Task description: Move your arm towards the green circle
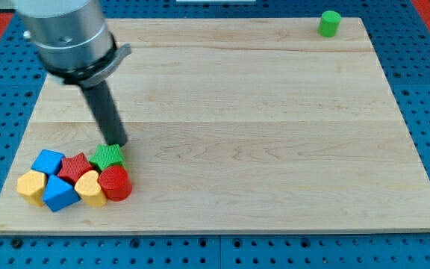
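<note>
The green circle (pixel 330 23) is a small green cylinder standing alone near the board's top right corner. My tip (pixel 116 143) is at the lower left of the board, far from the green circle. It sits just above a green star-shaped block (pixel 107 156), touching or almost touching its upper edge.
A cluster lies at the view's bottom left: the green star, a red block (pixel 74 167), a red cylinder (pixel 115 183), a yellow heart (pixel 89 187), two blue blocks (pixel 48 161) (pixel 60 193) and a yellow block (pixel 30 184). The wooden board (pixel 275 149) rests on a blue pegboard.
</note>
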`<state>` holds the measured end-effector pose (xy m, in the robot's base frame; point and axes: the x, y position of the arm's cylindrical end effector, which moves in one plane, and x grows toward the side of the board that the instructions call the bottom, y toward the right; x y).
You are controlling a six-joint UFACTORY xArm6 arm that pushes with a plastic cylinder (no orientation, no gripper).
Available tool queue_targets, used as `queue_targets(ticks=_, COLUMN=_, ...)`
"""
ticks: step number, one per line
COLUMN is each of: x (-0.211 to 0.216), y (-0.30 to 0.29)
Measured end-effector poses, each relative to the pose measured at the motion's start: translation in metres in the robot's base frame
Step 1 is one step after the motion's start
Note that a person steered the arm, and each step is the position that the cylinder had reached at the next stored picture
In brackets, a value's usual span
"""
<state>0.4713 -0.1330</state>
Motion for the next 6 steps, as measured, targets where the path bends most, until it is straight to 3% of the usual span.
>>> queue_targets(ticks=6, x=-0.195, y=0.412)
